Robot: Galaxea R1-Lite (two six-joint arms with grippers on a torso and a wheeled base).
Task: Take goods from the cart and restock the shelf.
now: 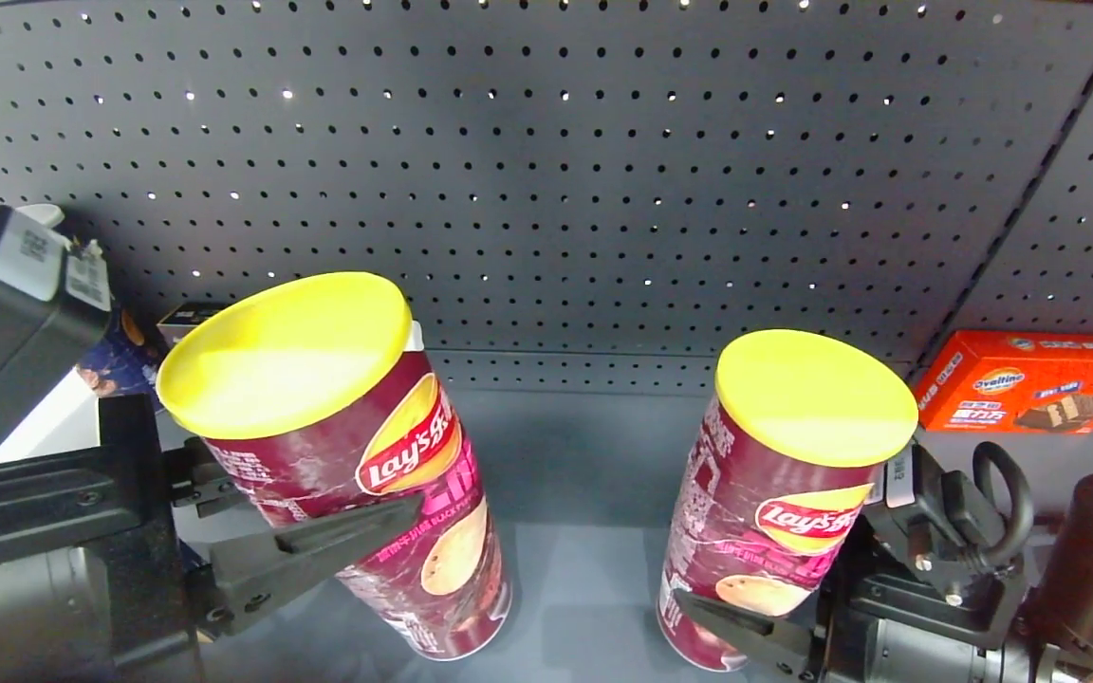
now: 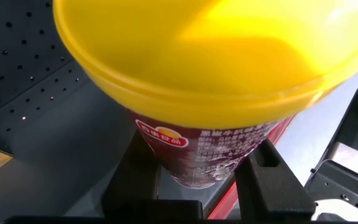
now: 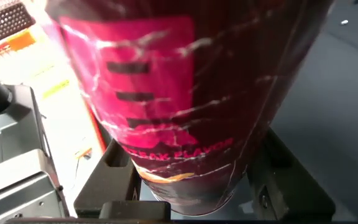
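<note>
Two maroon chip cans with yellow lids stand over the grey shelf board (image 1: 584, 474). My left gripper (image 1: 338, 493) is shut on the left chip can (image 1: 319, 398) at mid-height, and that can leans to the left. In the left wrist view its lid (image 2: 216, 50) looms over the left gripper (image 2: 204, 174). The right gripper (image 1: 793, 569) is shut on the lower half of the right chip can (image 1: 793, 455), seen close up as the same can (image 3: 191, 106) in the right gripper (image 3: 194, 186). Whether either base touches the board I cannot tell.
A dark pegboard wall (image 1: 556, 190) closes the back of the shelf. An orange box (image 1: 1030, 379) lies at the far right of the board. A dark blue package (image 1: 120, 356) and a small dark box (image 1: 191, 318) sit behind the left can. Bare board lies between the cans.
</note>
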